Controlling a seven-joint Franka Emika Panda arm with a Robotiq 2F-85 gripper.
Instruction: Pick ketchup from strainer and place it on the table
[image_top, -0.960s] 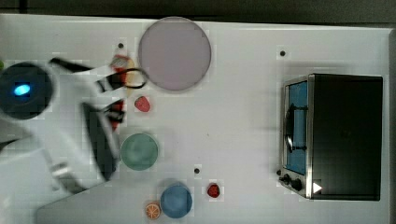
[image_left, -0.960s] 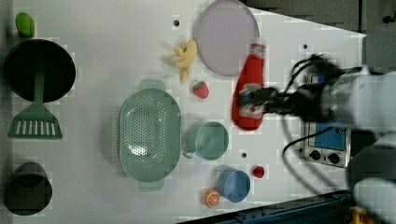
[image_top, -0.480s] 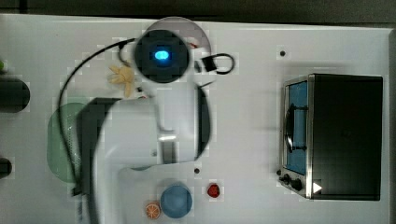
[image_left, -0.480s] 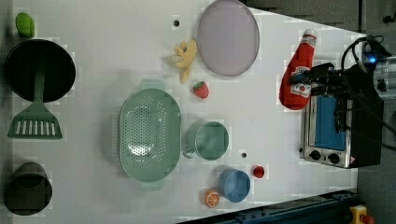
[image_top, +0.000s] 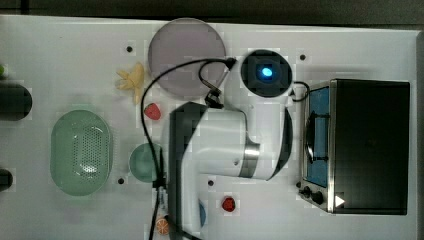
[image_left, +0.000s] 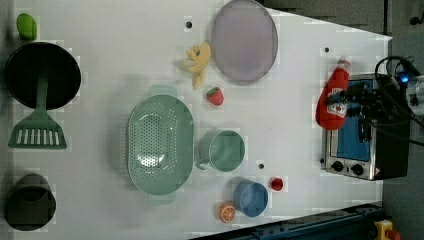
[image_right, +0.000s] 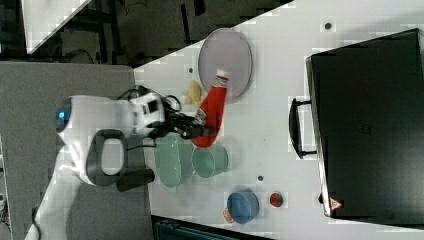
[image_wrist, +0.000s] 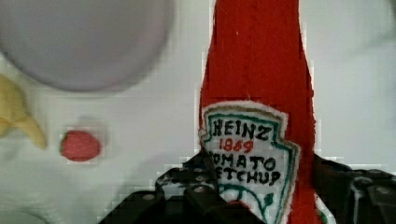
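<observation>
The gripper (image_left: 353, 102) at the left view's right edge clasps the ketchup (image_left: 332, 96) around its labelled body, jaws partly spread, holding it in the air beside the toaster oven (image_left: 361, 145). The white table (image_left: 125, 55) spreads beneath; the strainer (image_left: 159, 143) sits centre-left of the left view, a lilac plate (image_left: 244, 40) at top.

fuzzy cloth ketchup (image_wrist: 256, 84) with stitched label, perforated matt plastic strainer (image_left: 160, 144), smooth matt white table (image_left: 120, 65), glossy black toaster oven (image_top: 372, 145)
</observation>
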